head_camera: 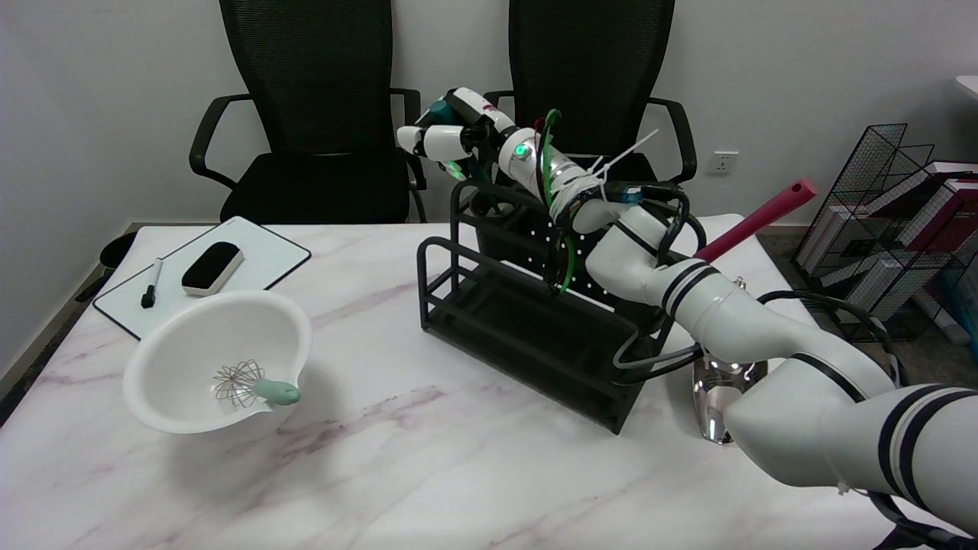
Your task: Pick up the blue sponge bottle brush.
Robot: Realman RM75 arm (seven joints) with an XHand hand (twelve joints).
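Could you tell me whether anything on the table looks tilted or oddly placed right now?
No: the white bowl sits flat, with a small whisk resting on its rim. Nothing looks spilled or broken.

My right hand [447, 130]: white segments, black joints, a teal-blue handle [442, 111] showing in its fingers. Green light glowing on the wrist just behind it; green cable [552, 153] looped there too. Arm behind the hand is white with black bands. Below the hand, a black rack [527, 321]. Right of the hand, past my forearm, a dark pink-red handle [756, 218]. Well left and below: white bowl [191, 397], pale green whisk grip [276, 392], white board [260, 263] with black eraser [212, 267]. Table [382, 458] white marble, mauve veins.
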